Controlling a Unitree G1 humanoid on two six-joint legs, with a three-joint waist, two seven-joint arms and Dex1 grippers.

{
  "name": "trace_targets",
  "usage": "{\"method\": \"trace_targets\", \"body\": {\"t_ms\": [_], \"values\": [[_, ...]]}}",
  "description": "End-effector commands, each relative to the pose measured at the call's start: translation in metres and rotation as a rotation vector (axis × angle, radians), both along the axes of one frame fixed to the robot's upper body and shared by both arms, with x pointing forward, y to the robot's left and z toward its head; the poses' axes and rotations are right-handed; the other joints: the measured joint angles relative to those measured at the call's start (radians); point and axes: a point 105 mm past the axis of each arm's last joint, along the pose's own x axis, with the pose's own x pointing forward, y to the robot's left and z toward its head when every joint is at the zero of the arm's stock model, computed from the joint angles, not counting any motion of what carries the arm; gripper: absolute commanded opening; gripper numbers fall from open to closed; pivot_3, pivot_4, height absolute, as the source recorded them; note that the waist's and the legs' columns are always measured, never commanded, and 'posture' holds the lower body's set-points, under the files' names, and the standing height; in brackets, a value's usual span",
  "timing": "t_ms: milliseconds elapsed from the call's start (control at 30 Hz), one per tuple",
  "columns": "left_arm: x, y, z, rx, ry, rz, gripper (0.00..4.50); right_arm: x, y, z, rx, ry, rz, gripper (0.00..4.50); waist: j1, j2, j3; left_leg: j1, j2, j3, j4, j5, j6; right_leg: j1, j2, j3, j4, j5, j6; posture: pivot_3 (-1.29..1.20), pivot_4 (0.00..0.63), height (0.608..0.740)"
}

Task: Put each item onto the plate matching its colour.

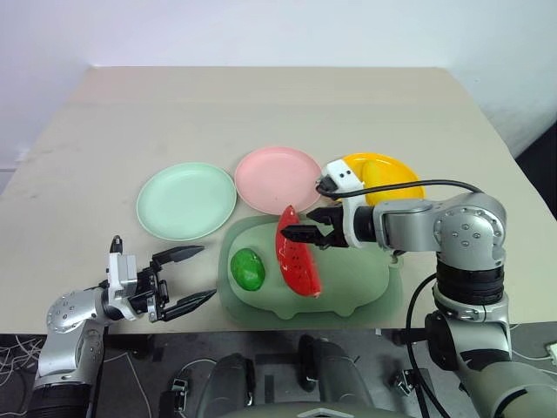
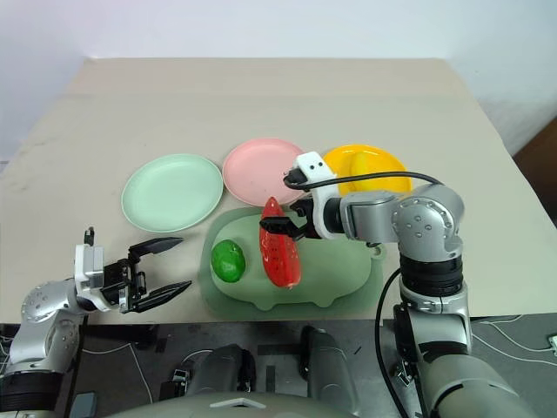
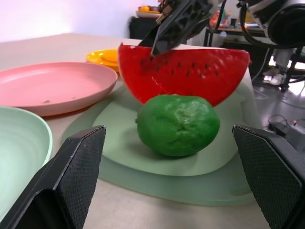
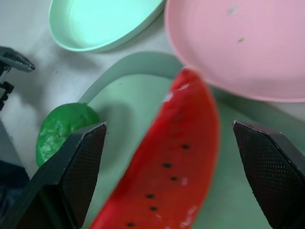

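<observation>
The red watermelon wedge (image 1: 298,254) and the green fruit (image 1: 247,268) lie side by side on the pale green board. My right gripper (image 1: 306,225) hangs open just above the wedge's far tip, one finger on each side of it, not touching. In the right wrist view the wedge (image 4: 176,162) lies between the fingers. My left gripper (image 1: 193,277) is open and level at the table's near left edge, pointing at the green fruit (image 3: 178,125) with a gap to it. The banana (image 2: 359,164) rests on the yellow plate (image 1: 400,167). The pink plate (image 1: 278,178) and mint green plate (image 1: 186,200) hold nothing.
The pig-shaped board (image 1: 357,292) sits at the table's near edge, in front of the three plates. A black cable (image 1: 418,183) loops from my right wrist over the yellow plate. Beyond the plates the beige table is bare.
</observation>
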Motion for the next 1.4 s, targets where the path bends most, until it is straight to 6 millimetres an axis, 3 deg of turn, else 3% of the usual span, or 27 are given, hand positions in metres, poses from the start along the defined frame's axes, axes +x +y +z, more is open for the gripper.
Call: {"method": "trace_targets", "body": {"t_ms": [33,233,433,733,867,933,1067,1267,1400], "values": [[0.001,-0.002,0.005,0.010,-0.037,-0.006,4.50,-0.005,0.007,-0.007,-0.020,0.018,0.006,4.46,0.000,0.000,0.000,0.000,0.000,0.000,0.000,0.000,0.000,0.000,0.000,0.000,0.000,0.000,0.000,0.00,0.150,0.736],[-0.002,-0.001,0.004,0.028,-0.064,-0.027,4.50,-0.008,0.010,-0.032,-0.100,0.078,-0.024,4.46,0.001,0.000,0.000,0.000,0.000,0.000,0.000,0.000,0.000,0.000,0.000,0.000,-0.001,0.000,0.000,0.00,0.150,0.736],[-0.001,0.016,0.005,0.073,-0.086,-0.017,4.50,-0.015,0.008,-0.050,-0.196,0.100,-0.007,4.46,-0.001,0.000,-0.002,0.001,0.001,0.000,0.000,0.000,0.000,0.001,0.001,0.000,0.000,0.000,0.000,0.00,0.150,0.736],[0.003,0.040,0.014,0.101,-0.107,0.051,4.50,-0.021,0.001,-0.061,-0.285,0.101,0.022,4.46,-0.001,-0.001,-0.004,0.002,0.002,-0.001,0.000,0.000,0.000,0.002,0.000,0.000,-0.001,0.000,0.000,0.00,0.150,0.736],[0.003,0.040,0.015,0.088,-0.114,0.066,4.50,-0.019,0.002,-0.061,-0.294,0.095,0.029,3.67,-0.002,-0.003,-0.007,0.002,0.002,-0.001,0.000,0.000,0.000,0.003,0.000,0.000,-0.001,0.000,0.000,0.00,0.150,0.736],[0.003,0.039,0.016,0.081,-0.114,0.072,4.50,-0.019,0.003,-0.057,-0.279,0.092,0.042,3.27,-0.002,-0.004,-0.009,0.003,0.003,-0.001,0.000,0.000,0.000,0.003,0.000,-0.001,-0.001,0.000,0.000,0.00,0.150,0.736],[0.003,0.039,0.016,0.089,-0.119,0.074,4.50,-0.013,0.002,-0.042,-0.237,0.087,0.071,3.25,-0.001,-0.004,-0.008,0.002,0.003,-0.001,0.000,0.000,0.000,0.003,0.000,-0.001,-0.002,0.000,-0.001,0.00,0.150,0.736],[0.001,0.036,0.014,0.094,-0.108,0.074,4.50,0.018,0.006,0.011,-0.094,0.033,0.043,3.25,-0.001,-0.002,-0.007,-0.002,0.002,0.000,0.000,0.000,0.000,-0.001,0.000,-0.001,-0.001,0.000,0.000,0.00,0.150,0.736],[0.002,0.035,0.014,0.091,-0.104,0.080,4.50,0.049,0.007,0.052,-0.051,-0.074,-0.023,3.25,-0.002,-0.001,-0.007,-0.003,0.002,0.000,-0.001,0.000,0.000,-0.003,0.001,-0.001,-0.001,0.000,0.000,0.00,0.150,0.736]]}}
